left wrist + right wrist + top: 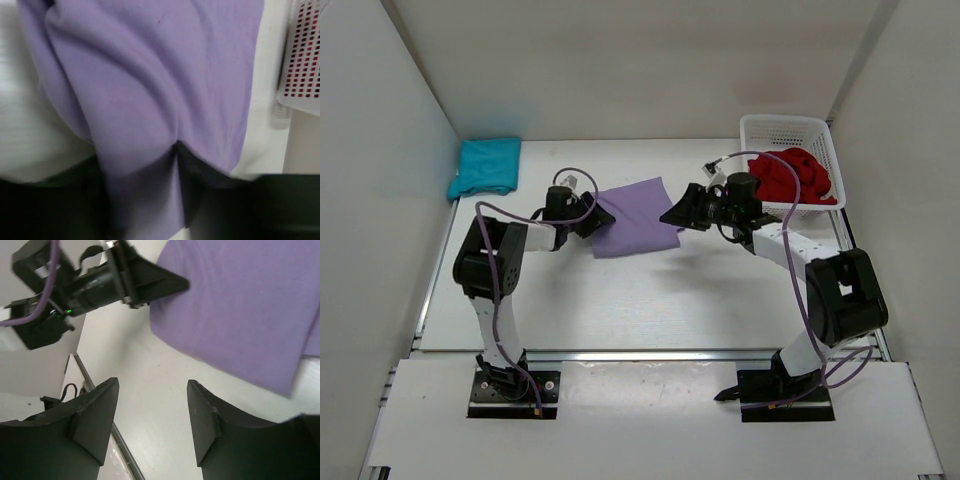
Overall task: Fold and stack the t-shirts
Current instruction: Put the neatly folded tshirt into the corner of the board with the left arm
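1 red t-shirt (790,178) inside white basket (782,130)

Robot test lab.
- White table (620,300) boxed in by plain white walls: left wall (380,200), far wall (620,70), right wall (910,200).
- Two black-and-white robot arms bolted at near edge: left arm (490,260), right arm (840,300).
- Purple cables (500,330) run along arms.
- Metal rail (650,354) along near side of table.
- Things to work with: white plastic basket (760,125) far right, red t-shirt (790,175) in it; teal t-shirt (485,165) far left; lavender t-shirt (635,215) in middle.
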